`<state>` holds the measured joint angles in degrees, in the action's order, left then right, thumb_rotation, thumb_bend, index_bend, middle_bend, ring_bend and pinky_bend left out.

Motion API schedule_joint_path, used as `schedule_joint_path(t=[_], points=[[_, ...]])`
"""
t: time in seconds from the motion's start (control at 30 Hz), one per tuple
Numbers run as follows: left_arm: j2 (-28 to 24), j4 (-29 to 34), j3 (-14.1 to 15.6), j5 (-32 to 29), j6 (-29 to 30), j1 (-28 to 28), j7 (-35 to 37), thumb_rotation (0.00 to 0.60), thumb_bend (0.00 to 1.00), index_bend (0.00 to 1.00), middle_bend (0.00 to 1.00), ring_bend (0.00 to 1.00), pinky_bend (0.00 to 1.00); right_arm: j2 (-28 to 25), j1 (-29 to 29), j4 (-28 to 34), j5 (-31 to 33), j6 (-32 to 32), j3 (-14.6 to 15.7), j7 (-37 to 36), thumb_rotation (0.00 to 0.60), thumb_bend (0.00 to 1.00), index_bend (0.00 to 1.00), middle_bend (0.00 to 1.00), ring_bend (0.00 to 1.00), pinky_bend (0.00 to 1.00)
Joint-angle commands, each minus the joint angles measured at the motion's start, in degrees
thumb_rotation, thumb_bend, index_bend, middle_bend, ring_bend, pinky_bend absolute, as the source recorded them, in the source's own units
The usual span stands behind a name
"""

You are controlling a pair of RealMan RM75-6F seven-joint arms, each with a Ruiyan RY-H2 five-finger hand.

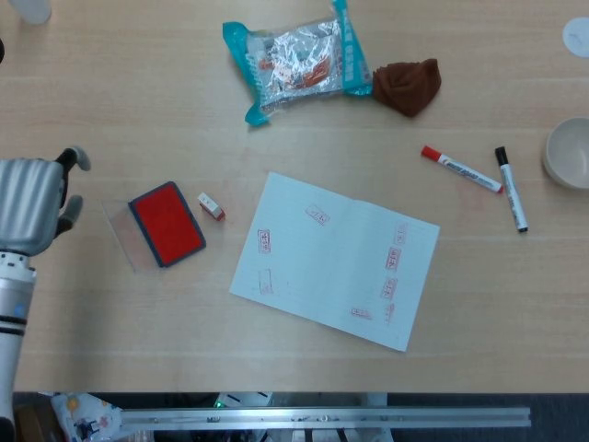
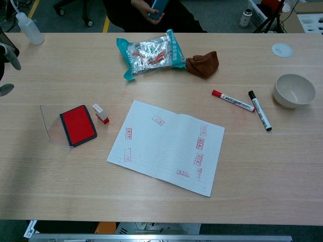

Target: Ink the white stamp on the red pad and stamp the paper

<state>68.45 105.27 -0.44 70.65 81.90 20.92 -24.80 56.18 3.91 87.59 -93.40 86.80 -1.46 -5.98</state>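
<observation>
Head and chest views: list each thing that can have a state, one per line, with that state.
Red ink pad: lid off, ink face exposed.
White stamp: lying on the table beside the pad, not held.
Paper: flat, already bearing red stamp marks.
Snack bag: sealed.
Red marker: capped.
Black marker: capped.
Bowl: upright, empty.
Left hand: holding nothing, fingers apart.

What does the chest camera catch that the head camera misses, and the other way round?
Only the chest view shows the whole clear squeeze bottle at the table's far left and a person holding a phone beyond it. Only the head view shows the left hand whole, grey, holding nothing. Both share the red ink pad, small white stamp, stamped paper, two markers and bowl.
</observation>
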Motion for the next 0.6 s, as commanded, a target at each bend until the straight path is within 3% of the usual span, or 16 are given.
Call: schedule_joint_path(t=[0.03,0.27,0.6], points=[[-1.7,-0.8,1.4,2.2,2.1,-2.6,3.1,0.600,0.26,0.42,0.74,0.78,1.00,0.5,0.1,-0.4,-0.6,0.3,0.2,-0.1,0.600,0.20,0.29,0.39,0.29,0.32],[-3.0,-1.7,3.5,7.3,7.1,-7.7,6.3,0.600,0.26,0.42,0.74,0.78,1.00,1.1,0.2,-1.0,-1.8,1.3,0.5,-0.9,0.600,0.20,0.29,0.39,0.29,0.32],[-4.2,-1.8,4.0,11.6,9.7,-11.5,8.2,0.600,0.26,0.43,0.74,0.78,1.00,1.3,0.7,-0.8,-3.7,1.7,1.2,-0.4,0.600,0.20,0.29,0.39,0.29,0.32]])
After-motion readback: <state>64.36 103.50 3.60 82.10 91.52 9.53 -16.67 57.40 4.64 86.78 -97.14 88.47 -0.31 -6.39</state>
